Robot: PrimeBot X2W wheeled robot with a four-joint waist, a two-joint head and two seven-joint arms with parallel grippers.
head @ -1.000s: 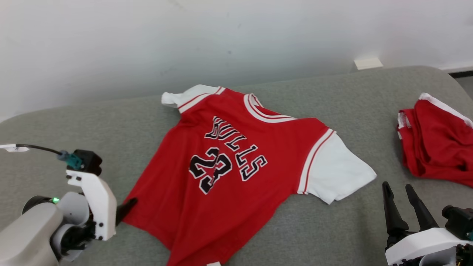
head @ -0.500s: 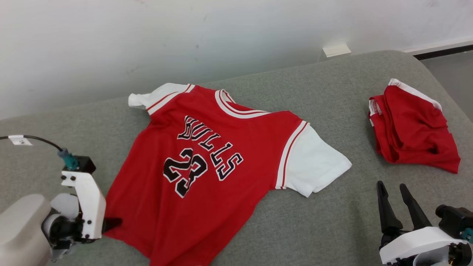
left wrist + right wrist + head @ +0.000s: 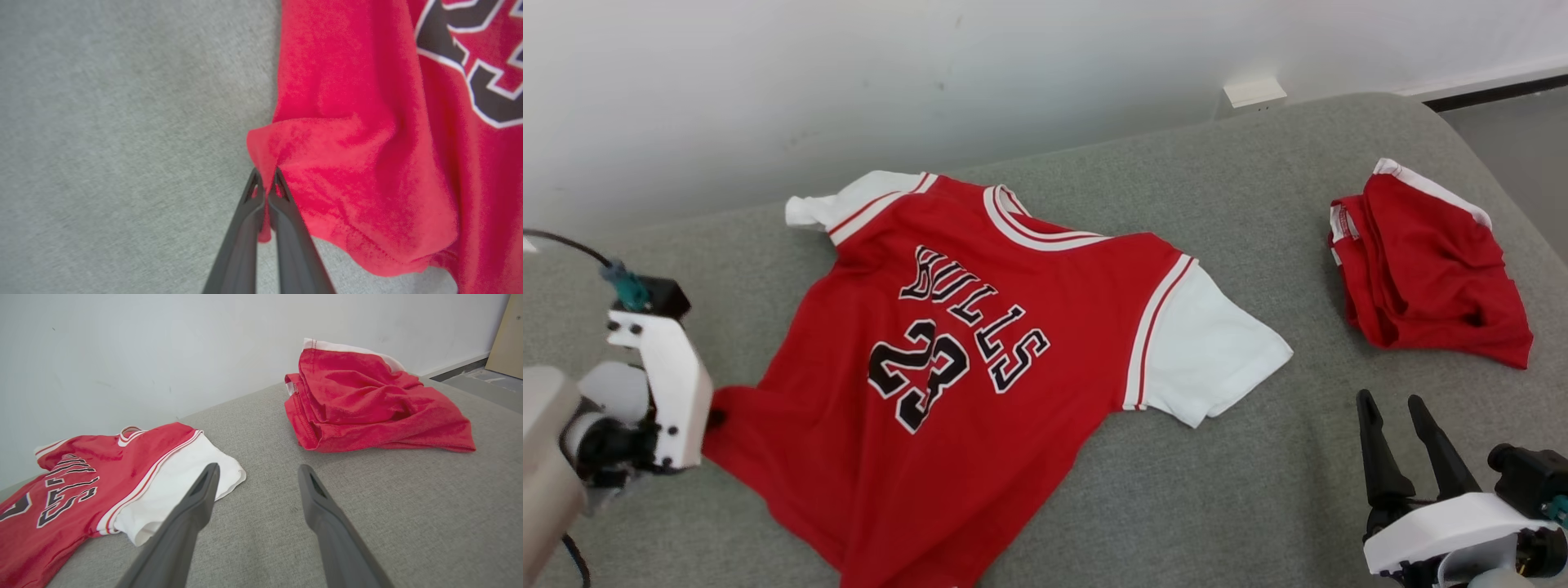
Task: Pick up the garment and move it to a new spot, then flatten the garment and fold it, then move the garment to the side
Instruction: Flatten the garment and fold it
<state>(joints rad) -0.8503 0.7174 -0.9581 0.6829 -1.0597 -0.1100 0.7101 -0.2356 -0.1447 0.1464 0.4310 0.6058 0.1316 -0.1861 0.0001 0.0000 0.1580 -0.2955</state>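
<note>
L gripper [image 3: 265,179] pinched shut on side hem of red jersey [image 3: 849,457]; jersey lay spread on grey cushion [image 3: 1258,506]. R gripper [image 3: 1389,398] spread wide, holding nothing, near white sleeve [image 3: 1209,351]. Red shorts [image 3: 1429,278] well apart.

The jersey [image 3: 1013,425] is red with white sleeves [image 3: 1209,359], red-and-white striped trim at neck and armholes, and black lettering [image 3: 956,335] edged in white. The other garment [image 3: 1429,286] is red with a white band. The cushion [image 3: 1258,490] is flecked grey-green and the wall [image 3: 849,82] is white. The left hand [image 3: 266,179] and right hand [image 3: 1389,400] have dark grey fingers on white mounts. The plug [image 3: 627,286] is teal.
</note>
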